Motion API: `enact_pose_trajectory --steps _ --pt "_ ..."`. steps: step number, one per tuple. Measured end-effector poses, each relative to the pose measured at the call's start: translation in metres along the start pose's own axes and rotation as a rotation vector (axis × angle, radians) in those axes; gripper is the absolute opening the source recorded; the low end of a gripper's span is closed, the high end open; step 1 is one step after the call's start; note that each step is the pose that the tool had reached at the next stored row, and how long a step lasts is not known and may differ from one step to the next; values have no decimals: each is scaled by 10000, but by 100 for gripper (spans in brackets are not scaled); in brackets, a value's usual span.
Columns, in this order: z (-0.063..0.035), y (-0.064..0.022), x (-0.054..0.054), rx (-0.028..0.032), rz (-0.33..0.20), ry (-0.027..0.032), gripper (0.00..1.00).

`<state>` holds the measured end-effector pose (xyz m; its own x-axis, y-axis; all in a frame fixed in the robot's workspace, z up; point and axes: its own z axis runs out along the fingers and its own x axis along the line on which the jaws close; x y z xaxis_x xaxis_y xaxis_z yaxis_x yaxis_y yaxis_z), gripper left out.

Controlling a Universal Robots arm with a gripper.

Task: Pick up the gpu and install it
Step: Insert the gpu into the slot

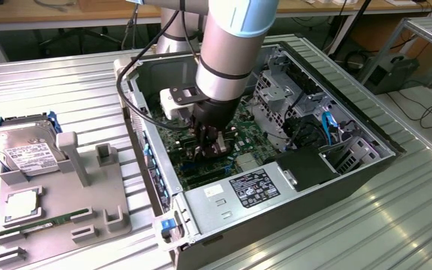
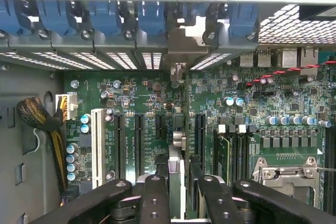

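The gpu [image 2: 176, 158] shows edge-on in the wrist view as a thin upright card between the two black fingers [image 2: 155, 195]. It reaches toward the case's rear slot openings, where its pale metal bracket [image 2: 185, 43] stands. My gripper [image 2: 177, 177] is shut on the gpu over the green motherboard [image 2: 262, 103], among the black expansion slots [image 2: 139, 140]. Whether the card's edge sits in a slot I cannot tell. In the exterior view the gripper [image 1: 214, 147] is deep inside the open computer case [image 1: 336, 169], low over the board.
Blue retaining clips [image 2: 105, 17] line the rear of the case, and a CPU socket [image 2: 286, 171] lies beside the slots. The power supply [image 1: 246, 188] fills the case's near end. On the exterior view's left, a grey fixture [image 1: 66, 197] carries a hard drive [image 1: 21, 147] and a green memory stick [image 1: 47, 223].
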<state>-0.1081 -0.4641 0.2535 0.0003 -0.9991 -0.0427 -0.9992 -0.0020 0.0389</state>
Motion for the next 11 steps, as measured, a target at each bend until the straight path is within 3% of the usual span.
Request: enact_pose_trajectory --steps 3,4,8,11 --pt "-4 1 1 -5 1 9 33" --pt "-4 1 1 -5 1 9 40" --pt "-89 4 -19 -5 3 47 40" --pt "-197 8 -49 -5 6 108 40"
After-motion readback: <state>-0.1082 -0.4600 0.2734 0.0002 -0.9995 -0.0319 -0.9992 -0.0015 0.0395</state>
